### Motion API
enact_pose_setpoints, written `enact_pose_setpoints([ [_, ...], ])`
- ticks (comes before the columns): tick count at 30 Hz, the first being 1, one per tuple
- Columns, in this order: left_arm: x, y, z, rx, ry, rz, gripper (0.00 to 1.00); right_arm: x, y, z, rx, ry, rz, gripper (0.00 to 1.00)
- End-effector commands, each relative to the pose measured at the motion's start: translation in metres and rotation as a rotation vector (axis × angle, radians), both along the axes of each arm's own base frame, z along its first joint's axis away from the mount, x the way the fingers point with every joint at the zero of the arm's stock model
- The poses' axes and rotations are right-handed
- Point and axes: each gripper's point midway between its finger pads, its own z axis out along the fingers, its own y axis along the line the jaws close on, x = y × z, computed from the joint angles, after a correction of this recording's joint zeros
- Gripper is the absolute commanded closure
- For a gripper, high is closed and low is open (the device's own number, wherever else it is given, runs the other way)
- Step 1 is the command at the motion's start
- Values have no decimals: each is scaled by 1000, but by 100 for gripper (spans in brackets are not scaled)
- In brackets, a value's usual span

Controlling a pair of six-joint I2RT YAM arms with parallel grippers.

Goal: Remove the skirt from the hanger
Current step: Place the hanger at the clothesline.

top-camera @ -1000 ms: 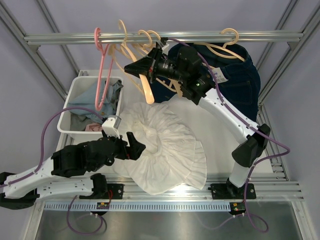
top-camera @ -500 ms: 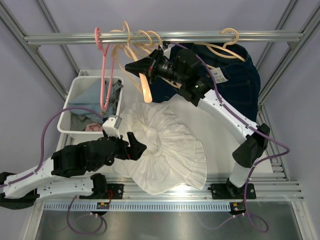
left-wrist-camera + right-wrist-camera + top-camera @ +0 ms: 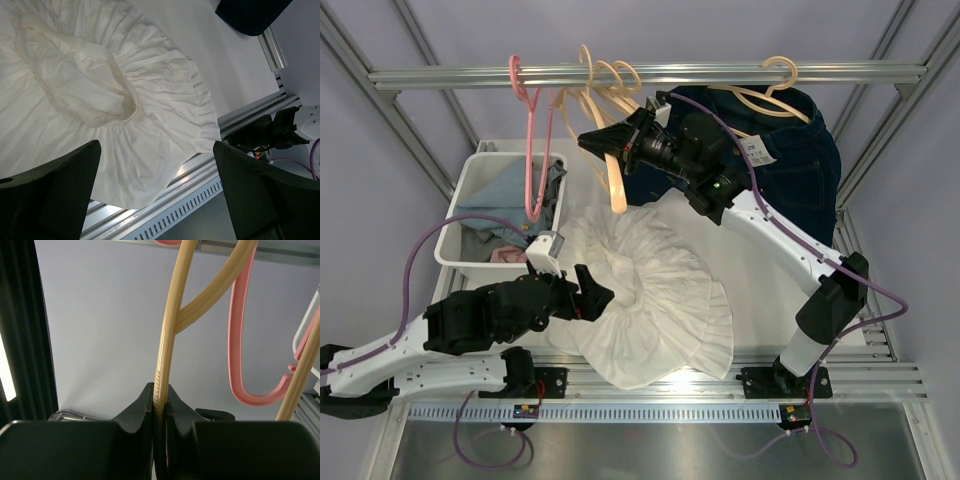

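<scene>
Surface: white table (image 3: pixel 765 310) inside an aluminium frame with pale lilac walls.
Left gripper (image 3: pixel 595 290): released, jaws wide apart, hovering over the near-left edge of the skirt and holding nothing.
Skirt: white pleated fabric skirt (image 3: pixel 660 300), lying spread on the table near the front edge, roughly round with the waistband opening in the middle. It is free of any hanger.
Bin: white plastic bin (image 3: pixel 460 208) at the left, holding crumpled clothes, just beside the skirt's far-left edge.
Right gripper (image 3: pixel 160 395): clenched on the thin bar of a tan plastic hanger (image 3: pixel 616 180), raised well above the skirt.
Rail: horizontal aluminium rail (image 3: pixel 720 73) at the back, carrying a pink plastic hanger (image 3: pixel 532 150) and a dark denim garment (image 3: pixel 805 170) on its own hanger.
Key relation: the skirt lies below and nearward of the held hanger, well apart from it. The hanger's long axis runs from the rail down toward the table. The left arm is much the nearer to the skirt.
Change: against the earlier frames, the right gripper and tan hanger have barely moved. The pink hanger has swung. The left arm and skirt are unmoved.
Judgement: removal appears done.
</scene>
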Motion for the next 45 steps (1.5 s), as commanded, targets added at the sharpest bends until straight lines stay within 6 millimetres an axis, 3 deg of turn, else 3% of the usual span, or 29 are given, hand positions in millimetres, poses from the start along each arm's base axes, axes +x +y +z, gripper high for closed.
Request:
enact_pose_setpoints([
  [1, -1, -7, 5, -38, -12, -15, 1, 4, -8, -15, -40, 45, -47, 100],
  [18, 1, -5, 3, -33, -18, -8, 1, -11, -3, -25, -121, -21, 26, 100],
  [29, 1, -7, 3, -32, -18, -11, 1, -13, -5, -44, -140, 12, 24, 100],
  [33, 1, -8, 2, -29, -15, -16, 1, -10, -5, -46, -157, 0, 12, 60],
  [35, 0, -8, 2, -30, -15, -15, 1, -10, -4, -46, -162, -6, 10, 52],
  [36, 0, -8, 3, -36, -14, -15, 1, -9, -4, -47, -166, -8, 7, 44],
  [45, 1, -5, 2, -35, -21, -10, 1, -6, -7, -42, -216, -65, -10, 22],
])
